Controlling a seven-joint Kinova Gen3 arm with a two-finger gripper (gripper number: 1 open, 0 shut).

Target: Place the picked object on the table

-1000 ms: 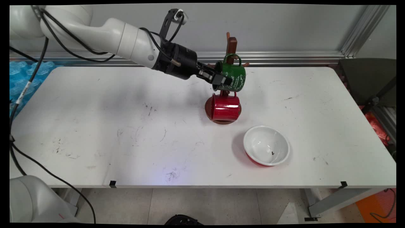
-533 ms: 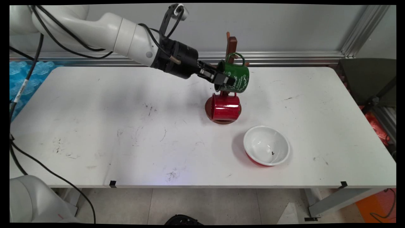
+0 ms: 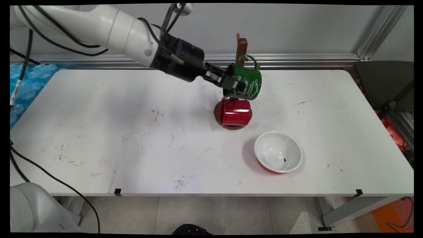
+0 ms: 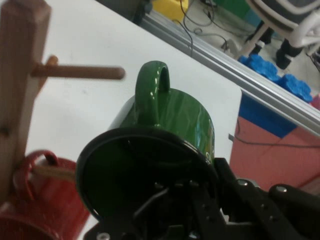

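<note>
Gripping the green enamel mug [image 3: 248, 84] by its rim, the tool [image 3: 237, 86] holds it beside the wooden mug tree [image 3: 242, 48]. A red mug [image 3: 234, 111] hangs below.

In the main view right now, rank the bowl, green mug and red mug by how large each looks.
1. White bowl, clearly largest.
2. Red mug and green mug look about alike; the gripper hides part of the green one, so I won't rank them.

Robotics lab: scuffed white rectangular desk [image 3: 99, 132], aluminium extrusion frame [image 3: 376, 29], plain grey wall [image 3: 297, 26], blue foam padding [image 3: 19, 79].
</note>
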